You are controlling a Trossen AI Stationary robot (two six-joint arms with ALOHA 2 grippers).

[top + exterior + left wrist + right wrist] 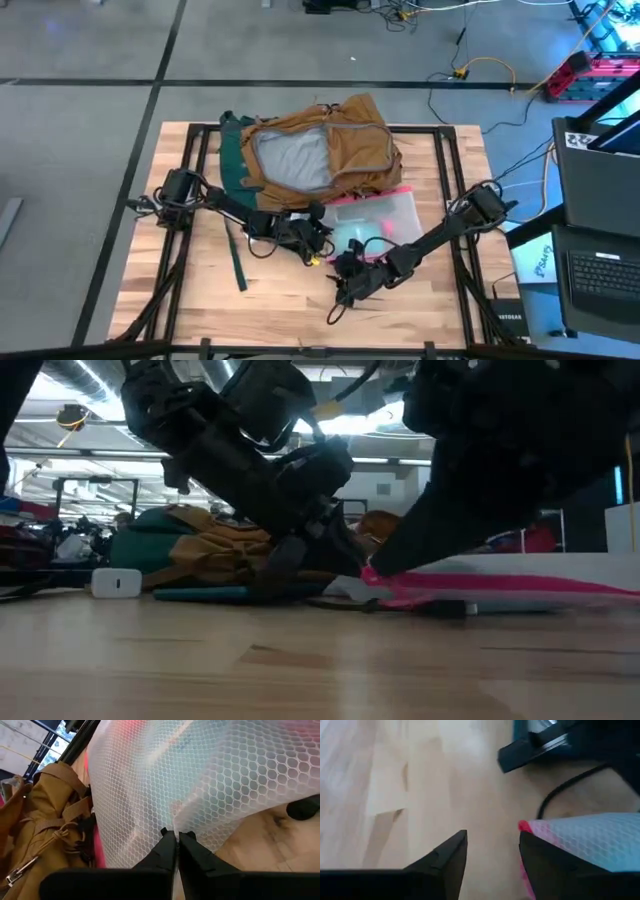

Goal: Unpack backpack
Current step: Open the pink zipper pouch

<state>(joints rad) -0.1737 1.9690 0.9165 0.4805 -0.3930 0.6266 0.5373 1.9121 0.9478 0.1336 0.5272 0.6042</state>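
Wood comes first — the bare table (pixel 200 290) at the near edge, with nothing lying on it there. Just past that, the right gripper (pixel 490 855) hangs low over the boards with its 2 fingers apart, and 1 finger sits right by the pink corner of the clear pouch (pixel 375 215) without closing on it. A bit farther in, the left gripper (pixel 175 840) has its 2 fingers pressed together at the edge of the pouch's netted skin; they look pinched on it, but the thin edge between them is too hard to see to be sure. The pouch lies flat on the table, out of the bag, just beside it. Farther back is the backpack (pixel 350 145), lying on its back near the far edge with its top flap open and the grey lining showing. Its long side runs across the table, and it sits beyond both grippers, closer to the left arm. My guess is the next reach stays with the pouch. What is deep inside the bag cannot be seen — folds hide it.
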